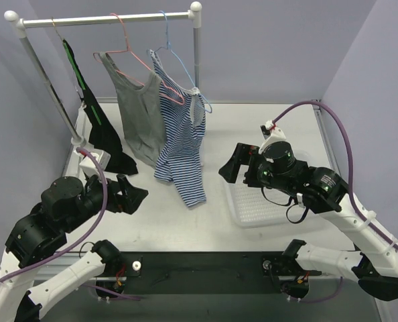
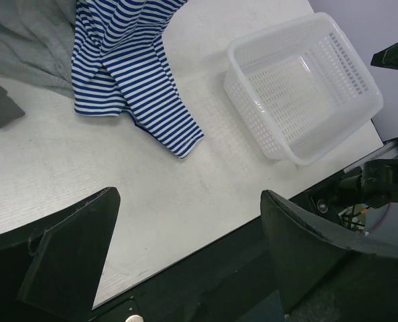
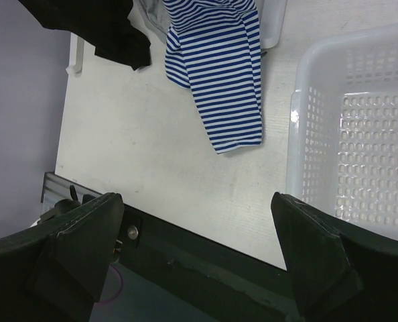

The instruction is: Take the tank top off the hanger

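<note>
A grey tank top (image 1: 140, 114) hangs on a pink hanger (image 1: 128, 50) from the rack bar (image 1: 105, 20). A blue-and-white striped tank top (image 1: 182, 144) hangs on a tilted blue hanger (image 1: 175, 57) beside it, its hem resting on the table. My left gripper (image 1: 135, 194) is open and empty, left of the striped hem. My right gripper (image 1: 236, 164) is open and empty, to the right of it. The striped top shows in the left wrist view (image 2: 128, 74) and the right wrist view (image 3: 222, 74), well beyond the open grippers (image 2: 189, 201) (image 3: 195, 201).
A black garment (image 1: 102, 131) hangs at the rack's left end. A white perforated basket (image 1: 252, 208) stands on the table under my right arm and shows in the wrist views (image 2: 306, 87) (image 3: 360, 134). A black strip runs along the table's near edge.
</note>
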